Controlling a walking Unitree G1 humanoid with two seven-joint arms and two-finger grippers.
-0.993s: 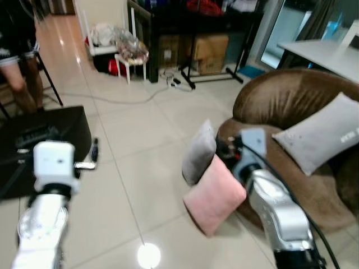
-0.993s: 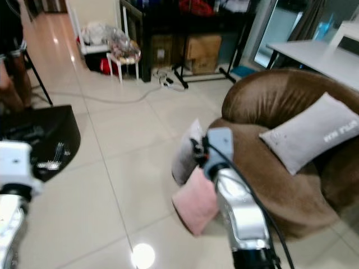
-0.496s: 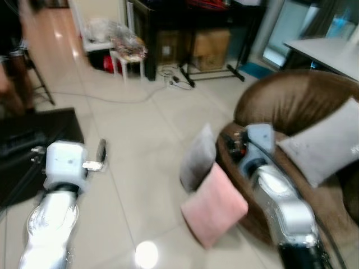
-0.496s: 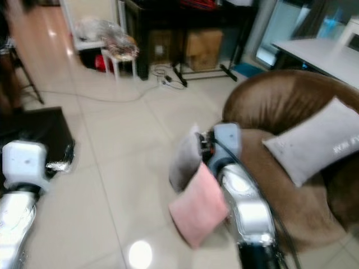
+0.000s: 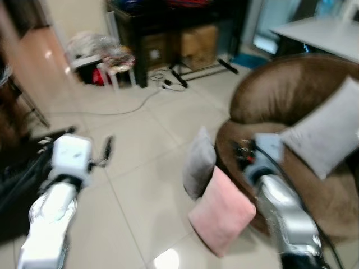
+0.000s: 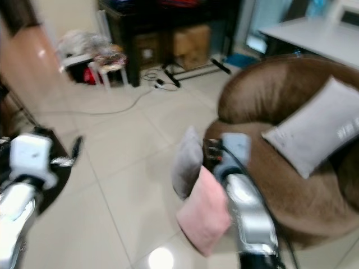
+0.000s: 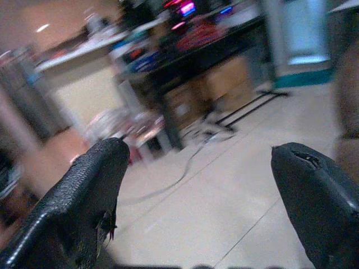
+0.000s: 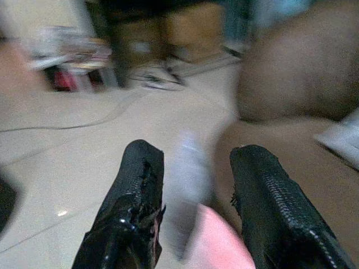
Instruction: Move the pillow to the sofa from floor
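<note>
A pink pillow stands on the tiled floor, leaning against the front of the brown sofa. Just behind it a grey pillow also stands on the floor against the sofa. A light grey pillow lies on the sofa seat. My right gripper is raised over the sofa's front edge, above the pink pillow, and is open with nothing between its fingers. My left gripper is held up over the bare floor to the left, wide open and empty.
A black rack with cardboard boxes stands at the back, with a small white stool and a cable on the floor before it. A black object lies at the left. A white table is behind the sofa.
The whole view has shifted and blurred as the camera moved. My left arm has come a little further forward. The pillows lie where they were.
</note>
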